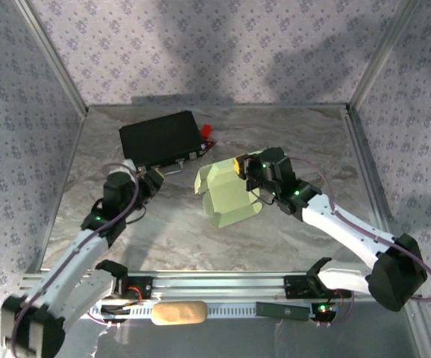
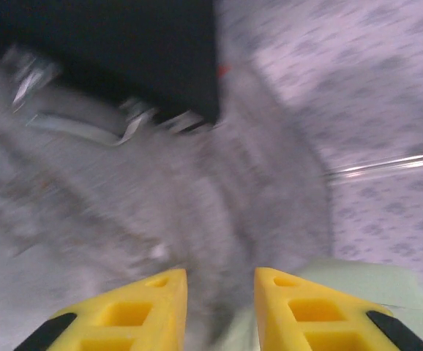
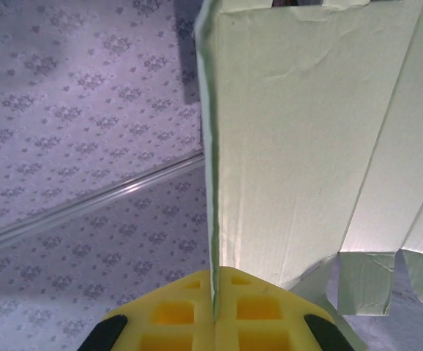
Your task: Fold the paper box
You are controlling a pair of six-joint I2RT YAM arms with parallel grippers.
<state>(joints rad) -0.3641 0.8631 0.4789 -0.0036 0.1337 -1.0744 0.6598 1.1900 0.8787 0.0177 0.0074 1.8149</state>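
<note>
We see our right hand [image 3: 215, 311] closed tight on one edge of the paper box [image 1: 227, 195], the thin pale-green card pinched between its jaws and standing upright over the middle of the counter [image 1: 305, 142]. Our left hand [image 2: 219, 284] has its jaws partly apart with nothing between them. Its wrist view is blurred, and from above it sits just in front of the black case [image 1: 161, 137], left of the box.
</note>
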